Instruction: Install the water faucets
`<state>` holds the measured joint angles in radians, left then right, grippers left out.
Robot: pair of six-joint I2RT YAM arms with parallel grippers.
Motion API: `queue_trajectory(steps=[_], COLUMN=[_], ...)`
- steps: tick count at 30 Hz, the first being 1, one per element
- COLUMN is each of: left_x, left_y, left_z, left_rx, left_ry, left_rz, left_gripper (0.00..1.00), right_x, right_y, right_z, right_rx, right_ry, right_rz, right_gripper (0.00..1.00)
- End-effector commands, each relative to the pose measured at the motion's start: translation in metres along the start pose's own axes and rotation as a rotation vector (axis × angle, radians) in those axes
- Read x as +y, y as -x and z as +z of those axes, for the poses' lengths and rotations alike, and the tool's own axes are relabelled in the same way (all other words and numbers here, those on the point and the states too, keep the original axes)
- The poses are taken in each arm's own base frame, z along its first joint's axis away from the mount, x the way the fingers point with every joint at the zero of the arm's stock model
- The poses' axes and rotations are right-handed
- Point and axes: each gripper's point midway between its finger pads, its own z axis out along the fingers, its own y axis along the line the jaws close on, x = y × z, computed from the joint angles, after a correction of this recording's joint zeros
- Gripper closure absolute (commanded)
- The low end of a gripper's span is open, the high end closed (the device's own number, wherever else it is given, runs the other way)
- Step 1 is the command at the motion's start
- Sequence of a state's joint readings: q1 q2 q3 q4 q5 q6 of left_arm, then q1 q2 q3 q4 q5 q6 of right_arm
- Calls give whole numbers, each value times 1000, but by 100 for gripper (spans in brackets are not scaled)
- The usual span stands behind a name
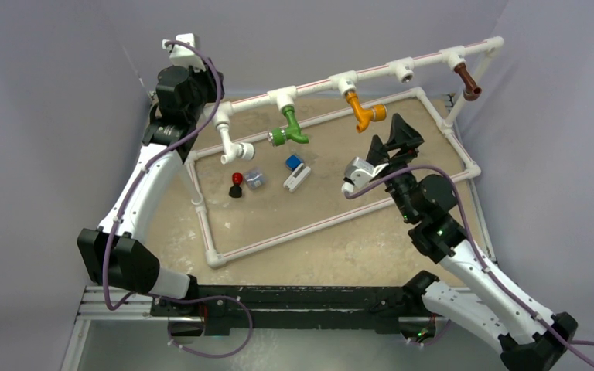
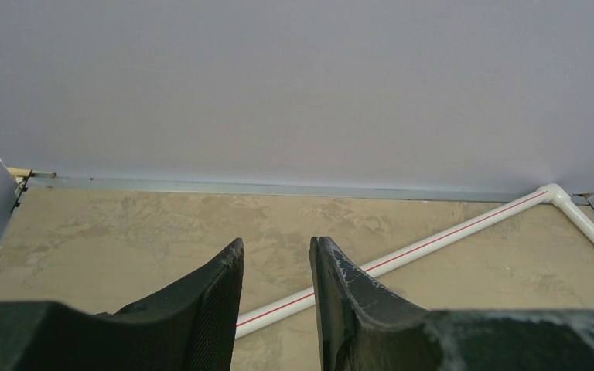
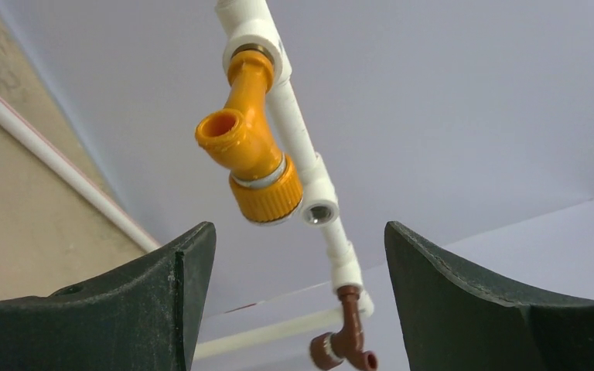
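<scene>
Top external view sets the left arm reared up at the far left corner. Its wrist camera shows the left gripper (image 2: 277, 247) empty, jaws only a narrow gap apart, over the tan table (image 2: 124, 232). A red-and-black knob (image 1: 236, 184) lies on the table. Along the raised white pipe rail (image 1: 317, 82), the green faucet (image 1: 288, 127) hangs from its tee socket, and the orange faucet (image 1: 363, 112) from the next. The right gripper (image 1: 393, 137) hovers just beside the orange one, jaws spread wide, touching nothing. Next, one tee socket (image 1: 406, 72) shows its open mouth. The brown faucet (image 1: 468, 81) hangs from the last socket at the right end.
</scene>
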<state>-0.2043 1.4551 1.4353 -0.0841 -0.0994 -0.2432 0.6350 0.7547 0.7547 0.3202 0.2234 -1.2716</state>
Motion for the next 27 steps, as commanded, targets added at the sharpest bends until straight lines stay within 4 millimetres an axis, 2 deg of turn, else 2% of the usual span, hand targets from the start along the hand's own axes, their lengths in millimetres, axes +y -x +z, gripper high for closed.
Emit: queue_trajectory(steps=[1,7,17,24,27], left_x=[20,22,22,22,22], left_y=[-136,-138,-137,-138,-137], left_z=[0,1,1,1,1], left_rx=[405,408,406,406,405], left_ry=[45,52,52,51,51], left_rz=[35,42,43,42,42], left_gripper=[64,64,64,64,64], right_x=[-33,-24,-26,-20,-19], right_y=[17,19,15,14,14], right_z=[9,30,49,62,65], right_rx=[-56,-46,0,11,11], right_ry=[-127,-107,-137,-138,-143], right_rz=[-156,-232,-210,-175,-150], right_gripper=[19,21,33,49,61])
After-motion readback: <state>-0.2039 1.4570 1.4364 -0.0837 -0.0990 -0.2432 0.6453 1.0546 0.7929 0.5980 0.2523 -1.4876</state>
